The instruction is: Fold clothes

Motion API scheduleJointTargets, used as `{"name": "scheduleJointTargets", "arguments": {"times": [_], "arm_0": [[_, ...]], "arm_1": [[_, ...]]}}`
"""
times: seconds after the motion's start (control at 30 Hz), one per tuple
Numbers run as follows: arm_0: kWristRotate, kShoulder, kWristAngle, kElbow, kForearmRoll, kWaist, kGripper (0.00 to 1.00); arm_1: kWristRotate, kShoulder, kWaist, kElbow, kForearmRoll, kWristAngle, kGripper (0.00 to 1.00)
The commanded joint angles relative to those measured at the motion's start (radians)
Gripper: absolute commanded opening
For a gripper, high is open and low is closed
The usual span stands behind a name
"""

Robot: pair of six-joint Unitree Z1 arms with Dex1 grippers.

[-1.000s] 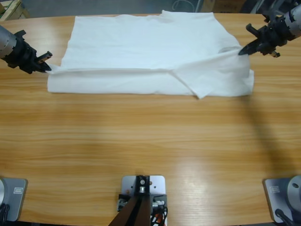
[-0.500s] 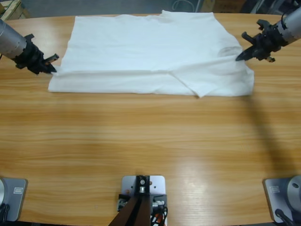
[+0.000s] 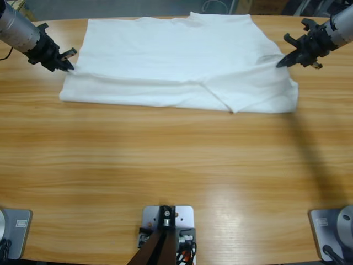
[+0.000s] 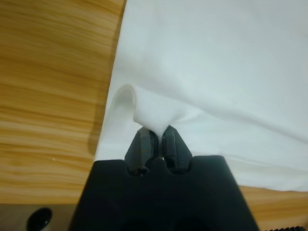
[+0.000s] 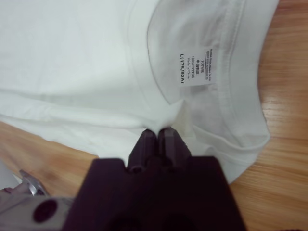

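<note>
Both arms run off the high view: the left arm [image 3: 19, 33] at the top left corner, the right arm [image 3: 339, 25] at the top right, so only their ends show. The shirt [image 3: 176, 61] is folded over, so its lower layers are hidden, and its far edge is near the top of the high view. The label [image 5: 196, 66] inside the neck has print too small to read, apart from a size line. Each wrist view shows only part of the shirt. The black gripper body covers the cloth and table [image 4: 43, 72] below it.
</note>
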Motion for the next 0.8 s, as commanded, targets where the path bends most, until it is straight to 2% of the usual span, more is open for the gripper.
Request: {"name": "scheduleJointTargets", "arguments": {"times": [0.03,0.2,0.27,0.4,0.43,0.47,0.53,0.63,0.67,0.7,0.73,0.77,0.8], "arm_0": [[0.002,0.087,0.014,0.014,0.016,-0.010,0.000],[0.002,0.096,0.014,0.014,0.017,-0.003,0.000],[0.002,0.086,0.022,0.014,0.020,0.002,0.318],[0.003,0.064,0.044,0.002,0.019,0.009,0.432],[0.003,0.063,0.046,-0.005,0.019,0.013,0.515],[0.003,0.066,0.046,-0.013,0.019,0.017,0.688],[0.005,0.068,0.046,-0.026,0.018,0.021,0.895],[0.005,0.068,0.046,-0.050,0.018,0.021,0.913],[0.005,0.068,0.046,-0.060,0.018,0.021,0.913],[0.005,0.067,0.046,-0.070,0.018,0.021,0.913],[0.005,0.065,0.046,-0.080,0.018,0.021,0.913],[0.006,0.060,0.046,-0.087,0.018,0.022,0.913],[0.007,0.055,0.046,-0.093,0.018,0.022,0.913]], "arm_1": [[-0.021,0.067,0.005,-0.007,0.004,0.006,0.000],[-0.022,0.069,0.005,-0.007,0.007,0.000,0.000],[-0.022,0.069,0.005,-0.007,0.007,-0.003,0.000],[-0.026,0.066,0.005,0.000,0.007,-0.006,0.000],[-0.028,0.064,0.005,0.003,0.007,-0.007,0.000],[-0.029,0.064,0.005,0.004,0.007,-0.006,0.000],[-0.035,0.060,0.005,0.008,0.009,-0.006,0.000],[-0.041,0.054,0.005,0.010,0.009,-0.007,0.016],[-0.041,0.048,0.005,0.010,0.009,-0.009,0.447],[-0.041,0.044,0.005,0.010,0.009,-0.015,0.685],[-0.041,0.037,0.005,0.010,0.011,-0.025,0.823],[-0.041,0.029,0.005,0.011,0.013,-0.036,0.920],[-0.041,0.020,0.005,0.011,0.013,-0.050,0.976]]}}
